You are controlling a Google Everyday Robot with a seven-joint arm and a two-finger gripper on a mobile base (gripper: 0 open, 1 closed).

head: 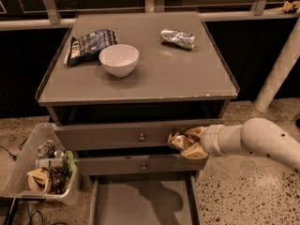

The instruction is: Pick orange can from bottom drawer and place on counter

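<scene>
My gripper [180,140] is shut on the orange can [177,140], a small dented orange-gold can. It holds the can in the air in front of the upper knobbed drawer, right of its knob and just below the counter's front edge. The white arm reaches in from the right. The bottom drawer [140,200] is pulled out below, its flat grey floor bare with the arm's shadow on it. The counter [154,74] is the broad grey cabinet top above.
On the counter stand a white bowl [119,59], a dark blue snack bag [89,44] at the left and a silver-grey dented can [177,38] at the back right. A clear bin of trash [44,165] sits on the floor left of the cabinet. A white post [281,69] stands at right.
</scene>
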